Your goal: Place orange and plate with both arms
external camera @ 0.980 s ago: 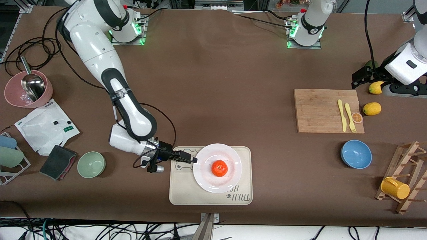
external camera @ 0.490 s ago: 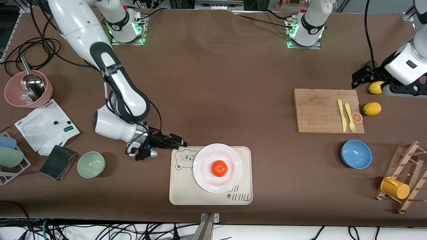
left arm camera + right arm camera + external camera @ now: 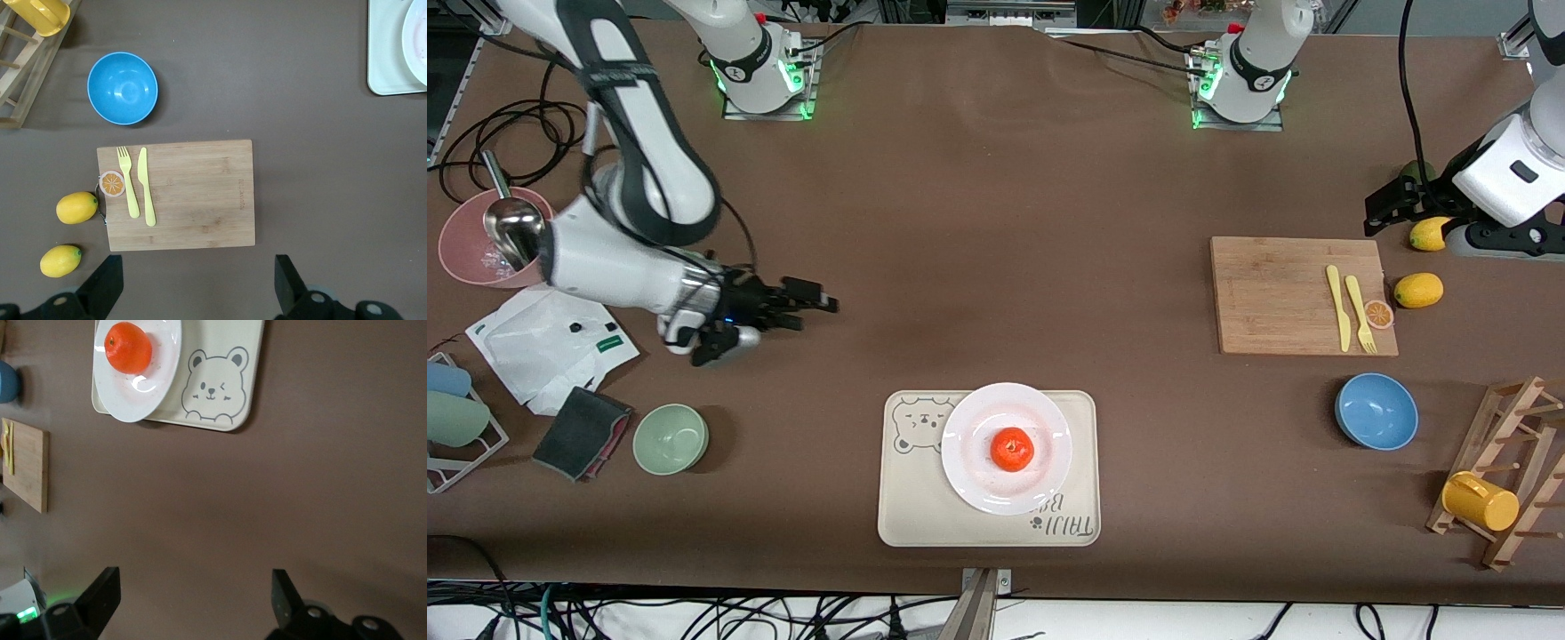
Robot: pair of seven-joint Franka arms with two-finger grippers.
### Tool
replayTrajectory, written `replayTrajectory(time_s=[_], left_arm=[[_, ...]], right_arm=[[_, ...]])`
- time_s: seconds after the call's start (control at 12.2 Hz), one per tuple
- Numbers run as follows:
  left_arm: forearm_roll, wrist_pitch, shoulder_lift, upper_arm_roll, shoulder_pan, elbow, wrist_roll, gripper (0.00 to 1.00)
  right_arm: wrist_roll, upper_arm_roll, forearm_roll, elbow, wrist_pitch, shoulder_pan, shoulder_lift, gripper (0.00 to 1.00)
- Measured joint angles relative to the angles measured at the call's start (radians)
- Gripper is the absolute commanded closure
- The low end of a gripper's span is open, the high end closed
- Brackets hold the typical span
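**Orange and Plate: Handling Properties and Workspace**

Front view. The orange (image 3: 1012, 449) sits at the centre of the plate (image 3: 969, 419), which rests on the cream tray (image 3: 907, 511). The right pincer (image 3: 811, 300) hangs over bare tabletop (image 3: 996, 249), fingers apart and empty, well apart from the plate, which lies toward the front camera from it. The left pincer (image 3: 1383, 207) is over the left arm's end of the tabletop near a lemon (image 3: 1418, 290); this arm waits.

Left wrist view. Both fingers (image 3: 103, 287) stand wide apart, nothing between them. Below lie the cutting board (image 3: 180, 193), fork, knife and blue bowl (image 3: 123, 87).

Right wrist view. Fingers (image 3: 100, 590) apart; plate and orange lie ahead of the pincer, beside the tray's bear drawing.

Handling, as a judgement: the orange is light, round and liable to roll; grip across its widest part. The plate looks rigid, smooth and breakable; take it by the wide rim. The brown covering appears matt, with ample free room around the tray.
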Motion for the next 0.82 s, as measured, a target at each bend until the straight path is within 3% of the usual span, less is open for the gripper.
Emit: replayTrajectory(time_s=[0.24, 0.41, 0.65, 0.82], left_arm=[[0.0, 0.0, 0.0, 0.0, 0.0, 0.0, 0.0, 0.0], [0.0, 0.0, 0.0, 0.0, 0.0, 0.0, 0.0, 0.0], [0.0, 0.0, 0.0, 0.0, 0.0, 0.0, 0.0, 0.0], [0.0, 0.0, 0.0, 0.0, 0.0, 0.0, 0.0, 0.0]], right_arm=[[0.103, -0.04, -0.277, 0.013, -0.129, -0.006, -0.125, 0.0], [0.187, -0.039, -0.417, 0.097, -0.277, -0.002, -0.189, 0.0], [0.244, -0.039, -0.543, 0.267, -0.444, 0.0, -0.208, 0.0], [0.254, -0.039, -0.573, 0.309, -0.488, 0.0, -0.205, 0.0]])
